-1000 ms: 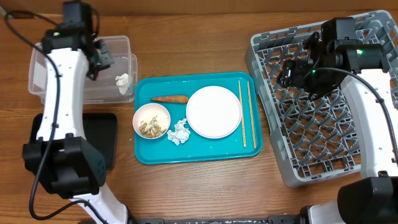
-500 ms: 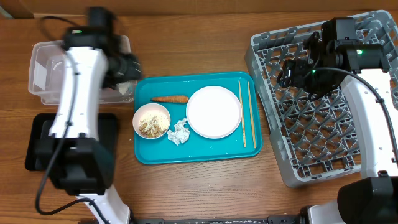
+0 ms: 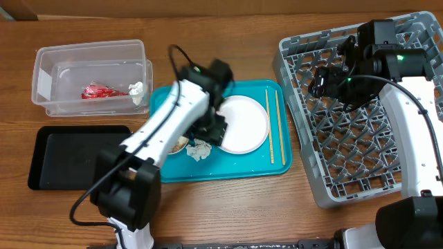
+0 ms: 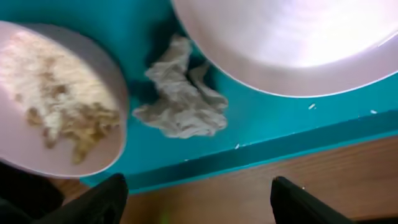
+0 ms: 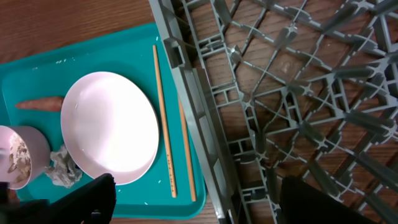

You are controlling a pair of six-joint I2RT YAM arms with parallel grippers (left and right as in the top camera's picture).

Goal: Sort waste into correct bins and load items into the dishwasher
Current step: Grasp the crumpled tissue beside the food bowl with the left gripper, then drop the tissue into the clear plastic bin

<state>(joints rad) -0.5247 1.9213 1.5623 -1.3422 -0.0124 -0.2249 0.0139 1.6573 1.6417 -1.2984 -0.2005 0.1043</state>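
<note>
My left gripper (image 3: 213, 128) is open and empty, hovering over the teal tray (image 3: 228, 169) just above a crumpled white tissue (image 3: 199, 149), which also shows in the left wrist view (image 4: 180, 102) ahead of the open fingers (image 4: 196, 205). A small white bowl of beige scraps (image 4: 56, 118) sits left of the tissue and the white plate (image 3: 242, 124) right of it. The chopsticks (image 3: 272, 124) lie along the tray's right side. The carrot piece (image 5: 38, 104) shows in the right wrist view. A red wrapper (image 3: 97, 90) and a white tissue (image 3: 136, 88) lie in the clear tub (image 3: 48, 66). My right gripper (image 3: 320, 81) is open and empty over the grey rack (image 3: 360, 138).
The black tray (image 3: 76, 155) lies at the front left, below the clear tub. The left arm crosses the tray's left part and hides the carrot and part of the bowl in the overhead view. Bare wooden table (image 3: 228, 207) runs along the front.
My left arm has swung right from the clear tub to over the teal tray, above the tissue. The red wrapper now shows in the tub. The right arm has not moved.
</note>
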